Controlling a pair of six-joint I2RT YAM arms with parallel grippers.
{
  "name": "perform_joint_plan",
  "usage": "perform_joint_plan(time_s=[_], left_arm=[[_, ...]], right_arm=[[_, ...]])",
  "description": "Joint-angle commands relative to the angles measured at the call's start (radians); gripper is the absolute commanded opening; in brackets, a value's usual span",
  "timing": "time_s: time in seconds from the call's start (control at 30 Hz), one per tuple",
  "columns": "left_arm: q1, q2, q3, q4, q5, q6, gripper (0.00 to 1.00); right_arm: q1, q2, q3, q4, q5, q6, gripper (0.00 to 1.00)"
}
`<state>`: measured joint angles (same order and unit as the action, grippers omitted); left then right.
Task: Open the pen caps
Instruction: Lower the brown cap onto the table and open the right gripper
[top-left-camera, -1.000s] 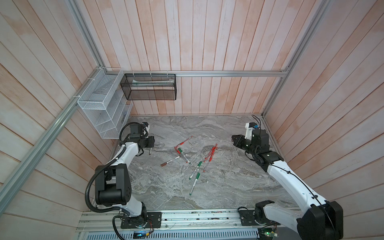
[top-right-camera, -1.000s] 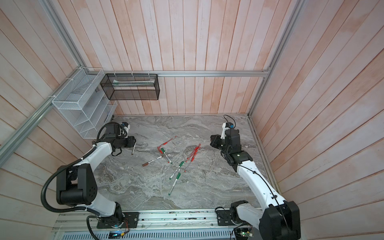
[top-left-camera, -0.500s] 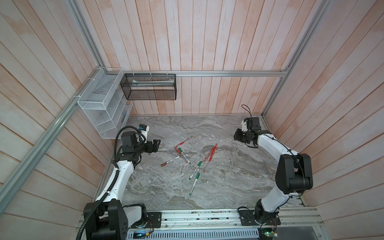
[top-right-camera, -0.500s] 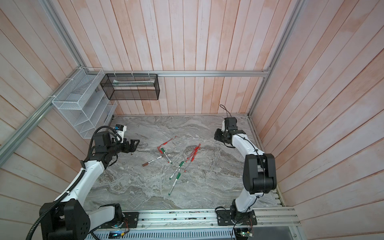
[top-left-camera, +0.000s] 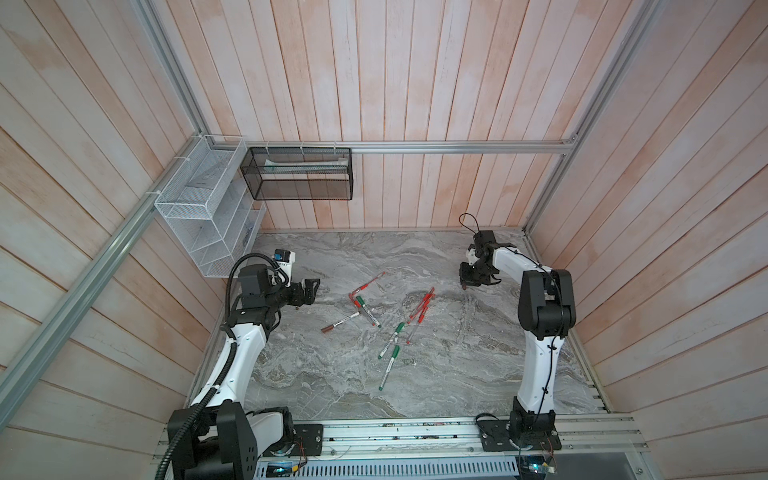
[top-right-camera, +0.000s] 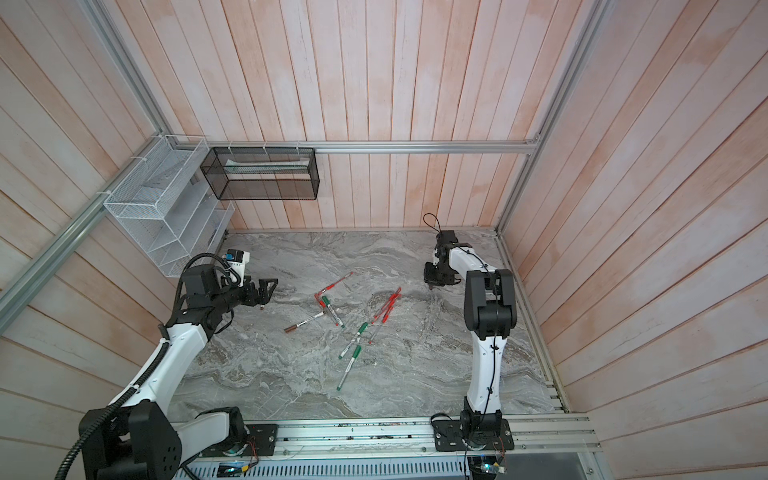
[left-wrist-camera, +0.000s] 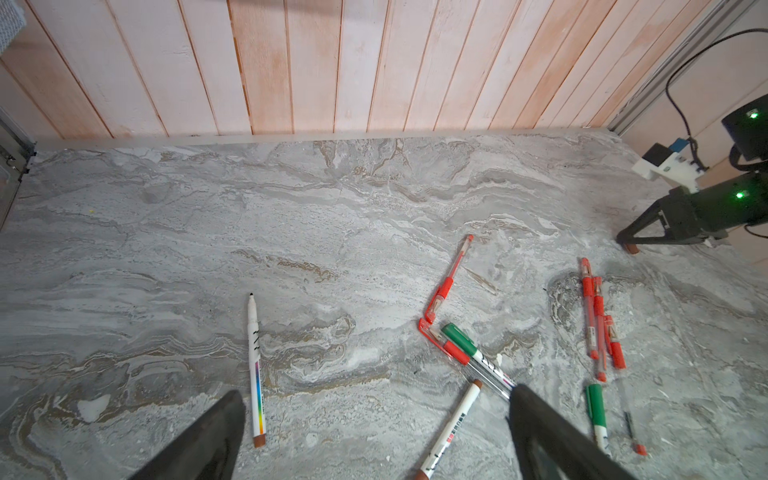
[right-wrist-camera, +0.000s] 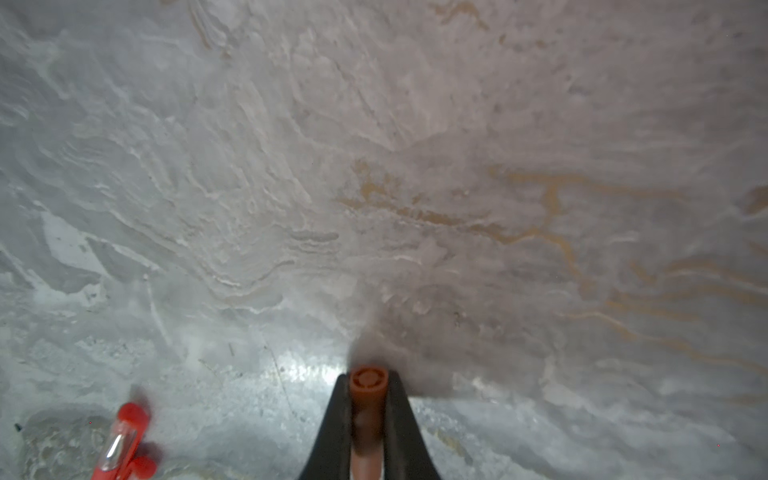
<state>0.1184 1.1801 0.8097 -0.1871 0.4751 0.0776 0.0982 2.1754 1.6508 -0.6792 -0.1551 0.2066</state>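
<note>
1. In both top views the left gripper (top-left-camera: 311, 290) is hovering well above the left side of the table (top-left-camera: 457, 374), with its jaws standing wide apart and holding nothing. The right gripper (top-left-camera: 466, 283) is pointing down at the far right, well apart from the pens (top-left-camera: 392, 328) lying scattered mid-table.
2. In the left wrist view a white marker (left-wrist-camera: 254, 357) is lying between the spread fingers (left-wrist-camera: 199, 440), its black tip bare. Green caps (left-wrist-camera: 457, 336) are sitting on markers among the red pens (left-wrist-camera: 590, 316). Across the table, the right gripper is pinching a brown cap (left-wrist-camera: 632, 249) just over the surface.
3. In the right wrist view the jaws are clamping the brown cap (right-wrist-camera: 368, 380), its round end facing the camera. A red pen (right-wrist-camera: 124, 432) is lying near.
</note>
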Motion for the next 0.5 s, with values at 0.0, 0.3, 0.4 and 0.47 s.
perform_joint_plan(time_s=[0.0,0.3,0.4,0.47], left_arm=[[0.01,-0.015,-0.01,0.018,0.016,-0.006,1.0],[0.026,-0.017,-0.011,0.026,0.012,-0.019,1.0],[0.026,-0.026,-0.018,0.037,0.024,-0.01,1.0],[0.029,-0.024,-0.02,0.029,0.024,0.007,1.0]], right_arm=[[0.008,0.02,0.027,-0.066,0.029,-0.021,0.0],[0.021,0.027,0.02,-0.056,0.037,-0.03,0.08],[0.02,0.01,0.01,-0.044,0.059,-0.027,0.17],[0.018,0.003,0.022,-0.055,0.059,-0.024,0.21]])
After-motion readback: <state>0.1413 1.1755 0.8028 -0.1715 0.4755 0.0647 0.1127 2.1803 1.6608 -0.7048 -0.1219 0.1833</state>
